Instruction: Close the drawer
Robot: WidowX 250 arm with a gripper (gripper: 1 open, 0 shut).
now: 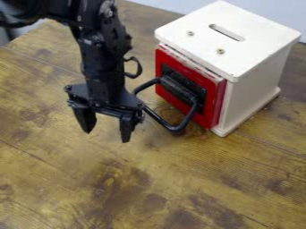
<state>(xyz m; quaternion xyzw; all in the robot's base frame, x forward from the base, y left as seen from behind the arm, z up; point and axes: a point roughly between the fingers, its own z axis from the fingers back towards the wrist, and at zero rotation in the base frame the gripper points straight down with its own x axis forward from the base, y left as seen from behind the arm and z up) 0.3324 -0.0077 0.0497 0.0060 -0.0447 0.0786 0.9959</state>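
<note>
The red drawer (206, 89) with its black centre panel sits in the front of the cream-white cube box (239, 49), pulled out only slightly. Its large black loop handle (164, 107) sticks out forward above the wooden table. My gripper (106, 122) is black, points downward and is open, with nothing between its fingers. It hovers just above the table to the left of the loop handle; its right finger (128, 127) is close beside the handle's left curve. I cannot tell if they touch.
The wooden table (180, 188) stretches in front and to the left. The box stands at the back right near the table's edge. My arm (89, 36) rises up and left from the gripper.
</note>
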